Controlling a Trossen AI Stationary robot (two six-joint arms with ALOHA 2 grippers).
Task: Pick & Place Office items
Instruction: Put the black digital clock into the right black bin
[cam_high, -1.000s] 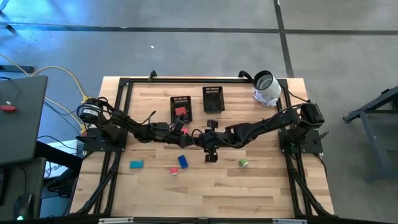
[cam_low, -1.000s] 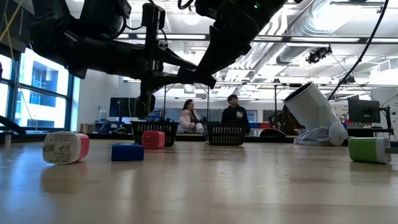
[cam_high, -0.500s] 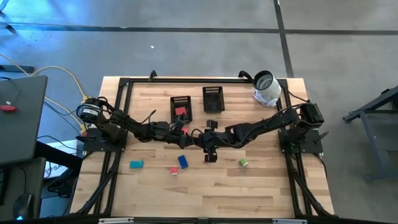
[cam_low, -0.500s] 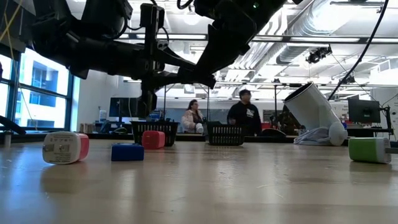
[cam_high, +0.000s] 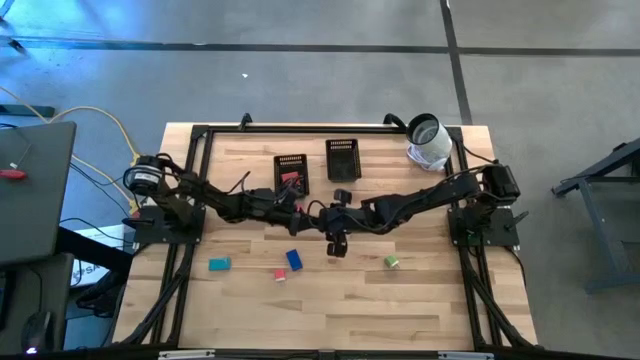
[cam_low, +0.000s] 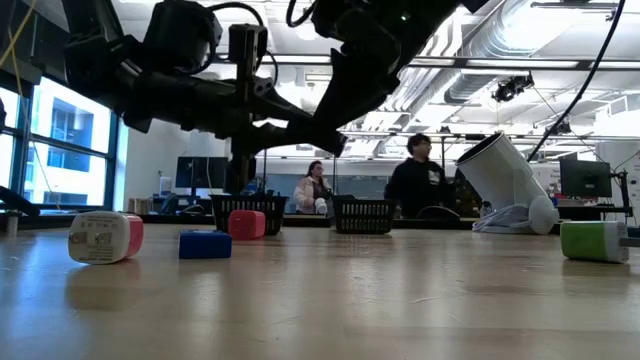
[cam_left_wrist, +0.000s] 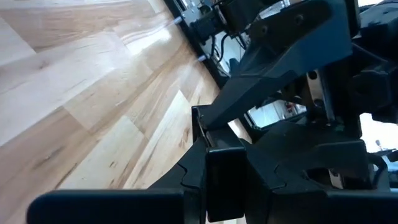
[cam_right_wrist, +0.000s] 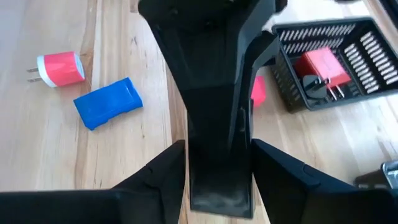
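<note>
The right gripper (cam_right_wrist: 219, 179) is hanging over the middle of the pale wooden table (cam_high: 420, 300); its jaws are standing roughly half open and around the black fingers of the left gripper, so it is judged to be holding nothing. The left gripper (cam_high: 306, 210) is reaching in from the left and meeting it; whether its jaws are open or closed cannot be told.

Risks:
- The two arms are crowding one spot above the table; any sideways move is likely to knock one wrist against the other.
- The left black mesh tray (cam_right_wrist: 311, 28) is lying just to the far side; a careless swing is risking a shove to its rim.

Comparison of views:
- The right wrist view is giving the closest look at the right jaws, the red plug block (cam_right_wrist: 323, 65) lying inside that tray, and a pink piece (cam_right_wrist: 258, 90) half hidden just outside it.
- The high view is adding the teal block (cam_high: 219, 264) at near left, the green block (cam_high: 391, 262) at near right, and the white cylinder (cam_high: 428, 138) at the far right corner.
- The low view is showing both grippers clear of the tabletop, with a person (cam_low: 415, 185) passing behind.
</note>
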